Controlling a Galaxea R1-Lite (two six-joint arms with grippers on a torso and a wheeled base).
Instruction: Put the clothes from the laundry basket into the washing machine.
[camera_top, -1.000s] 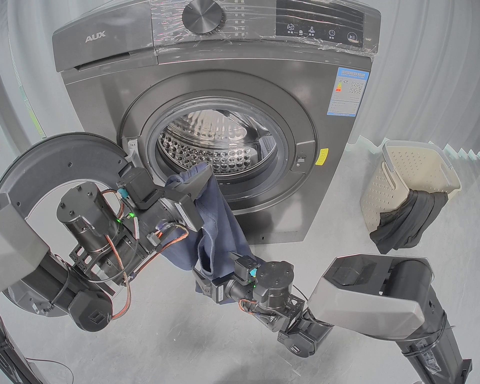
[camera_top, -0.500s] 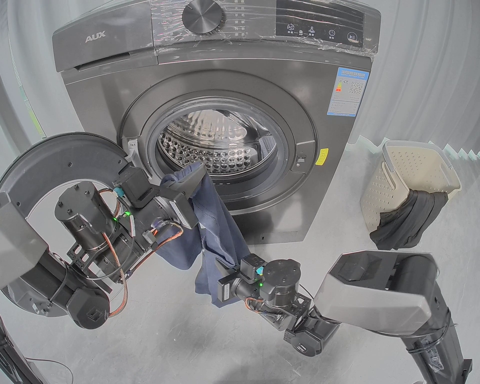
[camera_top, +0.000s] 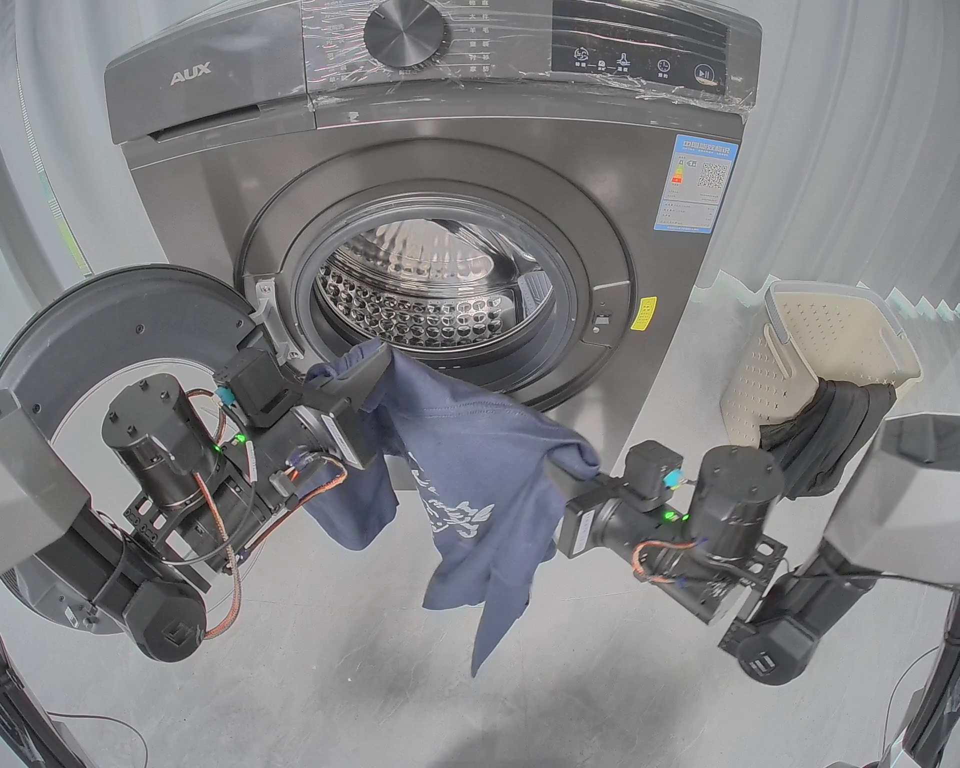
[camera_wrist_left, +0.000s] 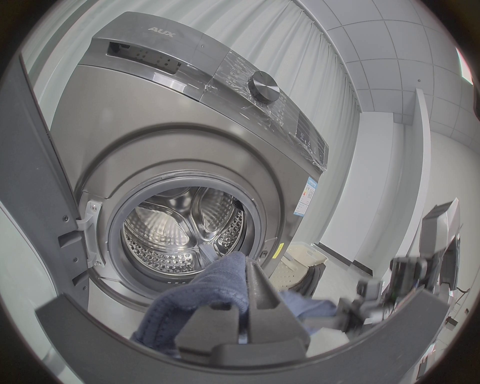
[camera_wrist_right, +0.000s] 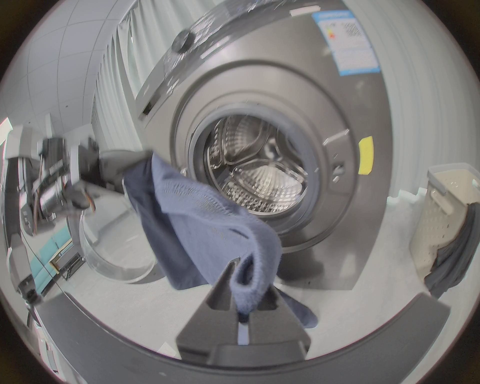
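A blue shirt (camera_top: 470, 470) with a white print hangs spread between both grippers, just below the open drum (camera_top: 430, 275) of the washing machine (camera_top: 430, 130). My left gripper (camera_top: 365, 375) is shut on one end of it at the lower left of the door opening. My right gripper (camera_top: 572, 478) is shut on the other end, lower and to the right. The wrist views show the same blue shirt (camera_wrist_left: 210, 295) (camera_wrist_right: 210, 220) pinched in each gripper (camera_wrist_left: 245, 320) (camera_wrist_right: 242, 305). A cream laundry basket (camera_top: 835, 350) stands at the right with a dark garment (camera_top: 825, 440) draped over its rim.
The machine's round door (camera_top: 110, 330) stands swung open at the left, close behind my left arm. Bare grey floor (camera_top: 330, 660) lies in front of the machine. White curtains (camera_top: 860, 150) hang behind.
My right gripper has swung right and upward with the shirt's lower end, stretching the hanging shirt out wide. The left gripper has shifted slightly left.
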